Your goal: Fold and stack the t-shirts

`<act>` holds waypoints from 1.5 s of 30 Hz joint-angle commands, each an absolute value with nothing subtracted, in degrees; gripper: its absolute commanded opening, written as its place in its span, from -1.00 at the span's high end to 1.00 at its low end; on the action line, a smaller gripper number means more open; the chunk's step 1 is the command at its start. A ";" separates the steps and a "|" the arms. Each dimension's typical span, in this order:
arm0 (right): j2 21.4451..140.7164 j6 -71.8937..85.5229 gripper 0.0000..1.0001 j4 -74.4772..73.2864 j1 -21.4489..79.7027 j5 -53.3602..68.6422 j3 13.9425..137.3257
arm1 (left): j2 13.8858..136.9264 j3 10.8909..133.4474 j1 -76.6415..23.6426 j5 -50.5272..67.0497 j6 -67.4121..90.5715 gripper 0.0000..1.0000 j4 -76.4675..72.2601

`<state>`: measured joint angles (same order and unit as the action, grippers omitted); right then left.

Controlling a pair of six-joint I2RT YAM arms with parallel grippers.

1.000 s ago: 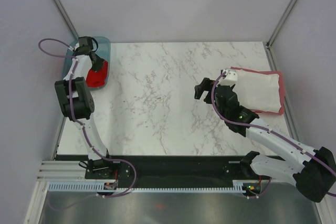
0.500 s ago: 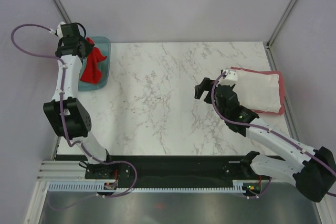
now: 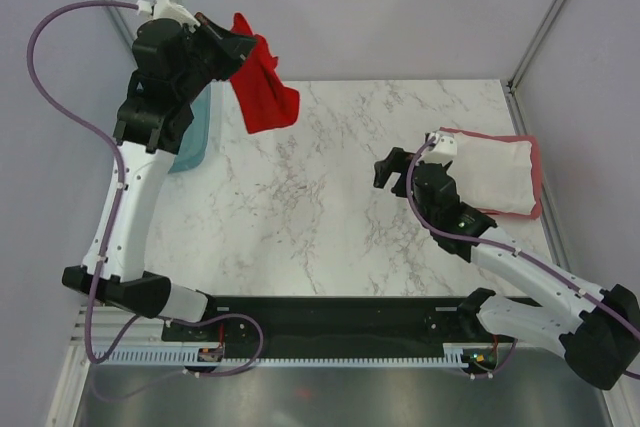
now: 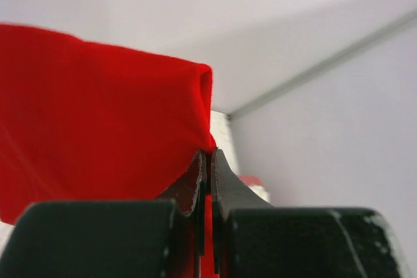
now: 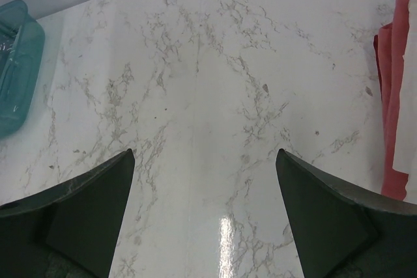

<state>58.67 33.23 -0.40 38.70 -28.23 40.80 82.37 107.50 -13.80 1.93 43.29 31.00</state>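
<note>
A second ago my left hand was down in the teal tub at the table's far left corner, on the bright red t-shirt. Now my left arm has swung up and out, and the shirt is clear of the tub, in the air by that corner. My right hand has hardly moved. My left hand's fingers are pressed together on a fold of the red cloth. The rest of the shirt hangs from them in a loose bunch, below and to the right of the hand in the top view. My right hand stands wide apart with nothing between its fingers, above bare table, just left of the white t-shirt. That one lies folded on top of the dull pinkish-red t-shirt near the table's right edge, so only a rim of the pink one shows. The table is white with a marble pattern, and plain pale walls stand behind it and at both sides.
</note>
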 commanded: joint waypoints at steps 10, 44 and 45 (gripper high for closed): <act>49.85 35.51 -0.96 0.17 37.71 -38.49 37.36 | 85.00 103.13 -28.92 -2.88 50.10 0.86 26.55; 92.18 35.60 -0.63 -3.96 27.42 -18.28 52.11 | 68.03 42.90 -32.61 -6.84 34.19 -0.89 0.26; 93.15 35.16 -0.62 -3.96 27.33 -18.02 53.34 | 67.33 42.72 -32.52 -7.29 34.28 -0.90 0.18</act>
